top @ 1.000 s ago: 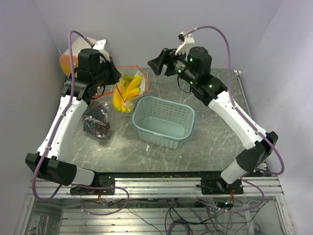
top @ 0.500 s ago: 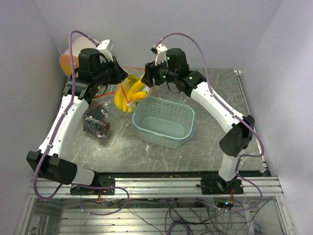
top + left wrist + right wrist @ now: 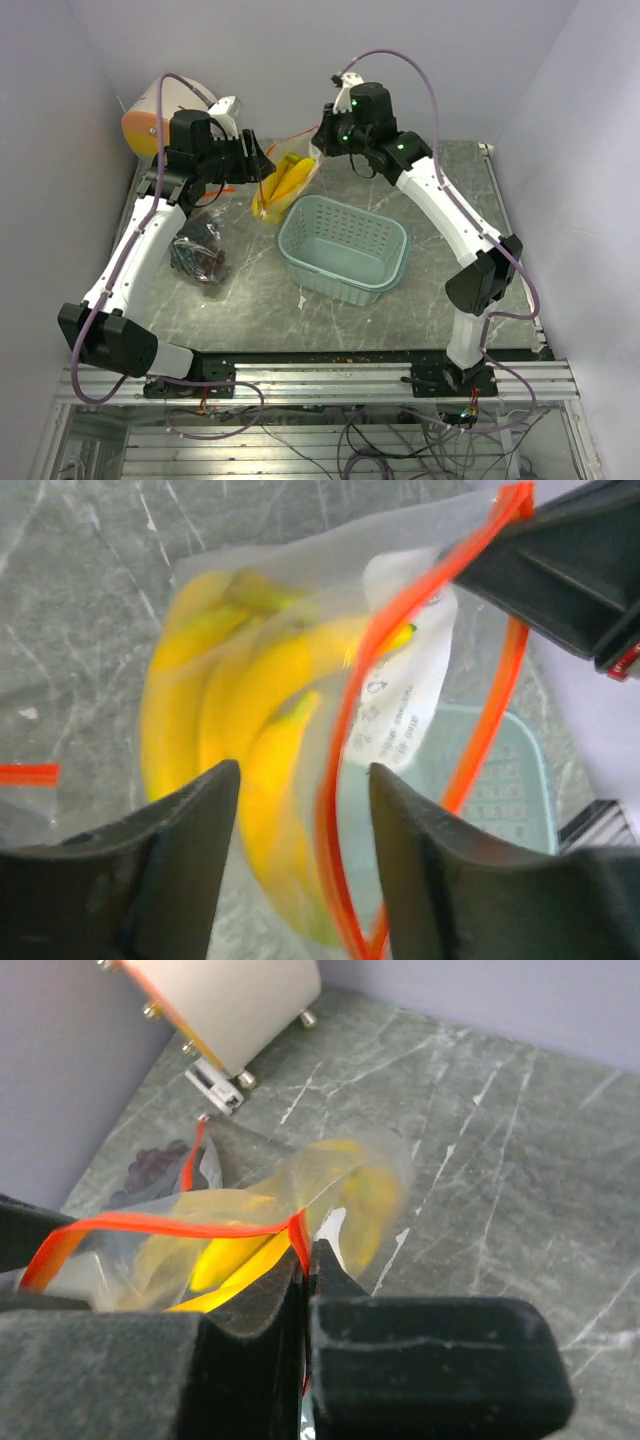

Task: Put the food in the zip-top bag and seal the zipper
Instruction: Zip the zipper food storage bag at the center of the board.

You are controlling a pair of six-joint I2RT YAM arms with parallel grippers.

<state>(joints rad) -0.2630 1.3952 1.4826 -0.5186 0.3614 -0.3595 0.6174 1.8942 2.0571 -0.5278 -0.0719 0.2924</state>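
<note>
Top external: both arms were bent inward at the back of the counter (image 3: 440,290). The right gripper (image 3: 318,146) had its jaws pinched on the zip-top bag (image 3: 292,170), lifted with the bananas (image 3: 280,186) inside. The left gripper (image 3: 261,166) had its jaws spread wide beside the bag. The grapes (image 3: 200,252) lay on the counter.

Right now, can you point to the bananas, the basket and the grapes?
bananas (image 3: 255,695): left wrist view, middle banana's skin.
basket (image 3: 335,282): top view, near wall.
grapes (image 3: 197,256): top view, dark cluster's middle.

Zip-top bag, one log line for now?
right gripper: shut on red zipper of clear zip-top bag; left gripper: open at bag; yellow bananas: inside bag; dark grapes: on table
</note>
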